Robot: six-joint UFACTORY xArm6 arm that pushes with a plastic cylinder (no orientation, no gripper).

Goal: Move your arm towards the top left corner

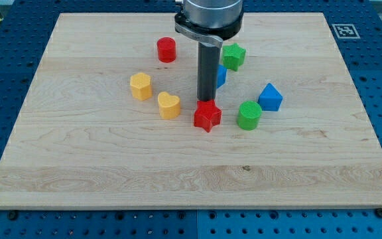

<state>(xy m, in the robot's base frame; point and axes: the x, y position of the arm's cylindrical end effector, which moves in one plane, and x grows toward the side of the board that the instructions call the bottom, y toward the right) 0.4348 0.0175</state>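
Observation:
My tip (207, 100) stands near the middle of the wooden board (78, 159), just above the red star (207, 116) and touching or nearly touching its upper edge. The yellow heart (169, 105) lies to the tip's left, and the yellow hexagon (140, 86) further left. The red cylinder (166, 50) sits up and left of the rod. A blue block (221, 76) is partly hidden behind the rod on its right. The green star (233, 56) is above that. The green cylinder (249, 115) and the blue triangular block (270, 97) lie to the right.
The arm's grey mount (209, 16) hangs over the board's top middle. A black-and-white marker tag (345, 30) sits at the board's top right corner. Blue perforated table (5, 73) surrounds the board.

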